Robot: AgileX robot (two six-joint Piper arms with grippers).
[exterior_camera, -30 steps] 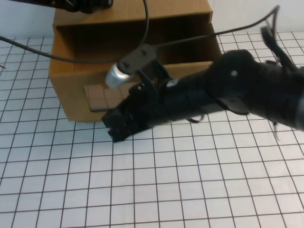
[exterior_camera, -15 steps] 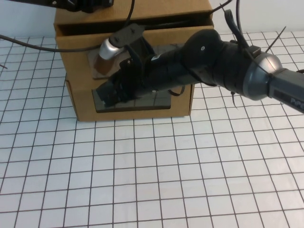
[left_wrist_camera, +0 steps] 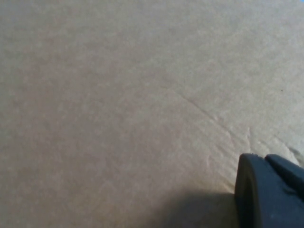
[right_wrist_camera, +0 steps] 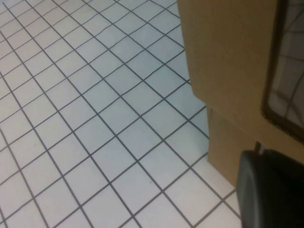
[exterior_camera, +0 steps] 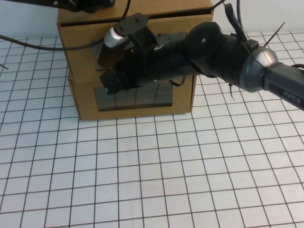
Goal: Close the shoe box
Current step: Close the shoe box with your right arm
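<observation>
The shoe box (exterior_camera: 80, 52) is the upper of two stacked brown cardboard boxes at the back of the table. Its drawer front stands almost flush, with a thin dark gap (exterior_camera: 137, 20) along the top edge. Its window (exterior_camera: 173, 38) is mostly covered by my right arm, and the pull tab is hidden. My right gripper (exterior_camera: 110, 81) is shut and rests against the drawer front near its lower left. The right wrist view shows the box corner (right_wrist_camera: 228, 61) and a window edge (right_wrist_camera: 285, 71). My left gripper (exterior_camera: 88, 4) is shut over the box top (left_wrist_camera: 118, 95).
The lower cardboard box (exterior_camera: 85, 104) has its own window (exterior_camera: 137, 97) facing me. The white gridded table (exterior_camera: 152, 180) spreads in front of and beside the boxes. Black cables (exterior_camera: 61, 45) hang across the box's left side.
The drawer has slid back from wide open to almost closed. My right arm has moved away from me with it, its gripper staying on the drawer front. The left gripper has not moved.
</observation>
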